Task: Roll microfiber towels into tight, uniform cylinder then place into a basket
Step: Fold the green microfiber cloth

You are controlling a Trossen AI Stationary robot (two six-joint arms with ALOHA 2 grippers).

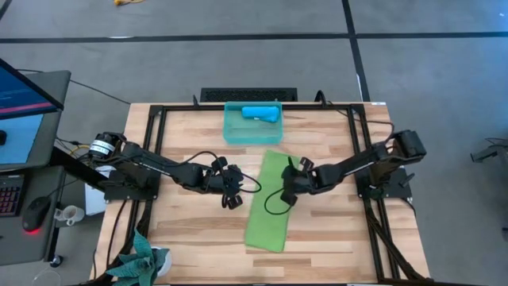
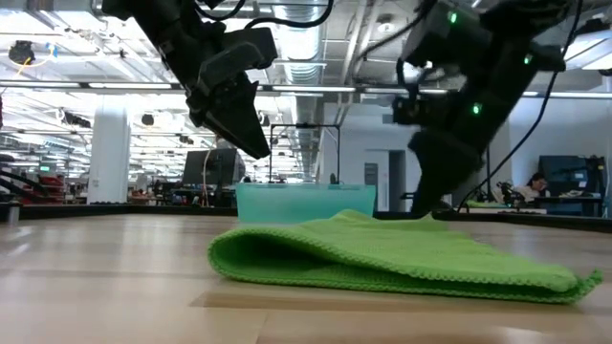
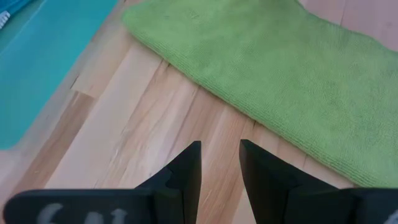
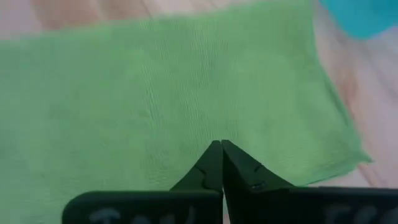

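The towel (image 1: pixel 270 202) lying on the table (image 1: pixel 190 135) is lime green with a fine woven texture, plain and without any print. The table is pale blond wood in lengthwise planks, streaked with slightly darker tan strips, and edged by a black frame (image 1: pixel 155 151). At the far side the basket (image 1: pixel 238 131) is see-through teal-green, and the rolled towel (image 1: pixel 261 113) inside it is bright sky-blue. Both arms are dark, almost black; the left gripper (image 1: pixel 232 200) and the right gripper (image 1: pixel 290 197) have black fingers. The floor (image 1: pixel 238 63) around the table is grey, crossed by dark lines.
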